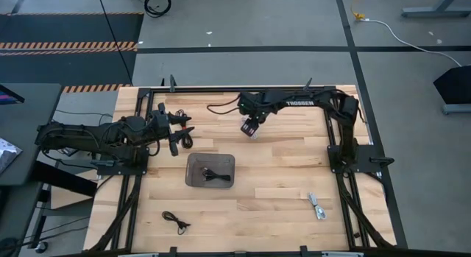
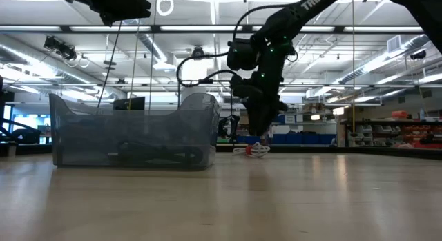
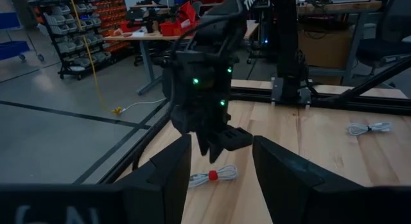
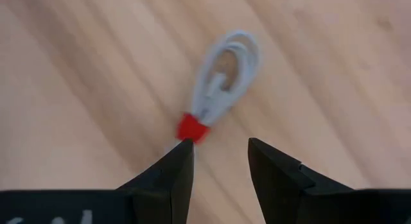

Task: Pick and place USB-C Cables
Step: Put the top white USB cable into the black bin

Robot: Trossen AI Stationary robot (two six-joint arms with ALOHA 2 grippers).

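A white bundled cable with a red tie (image 4: 221, 83) lies flat on the wood near the table's far edge, also seen in the low view (image 2: 257, 150) and the left wrist view (image 3: 212, 176). My right gripper (image 4: 218, 150) hangs open just above it, fingers pointing down, the red tie (image 4: 192, 128) close to one fingertip. My left gripper (image 1: 181, 136) waits open over the table's left part. The grey tray (image 1: 193, 163) stands mid-table with a black cable (image 1: 215, 177) inside. A second black cable (image 1: 175, 222) and a white/grey cable (image 1: 316, 207) lie near the near edge.
The tray (image 2: 135, 127) stands between the two arms, nearer than the right gripper (image 2: 260, 127). Black frame rails run along the table's edges. Bare wood lies right of the tray. A black lead (image 1: 221, 107) on my right arm loops above the far part of the table.
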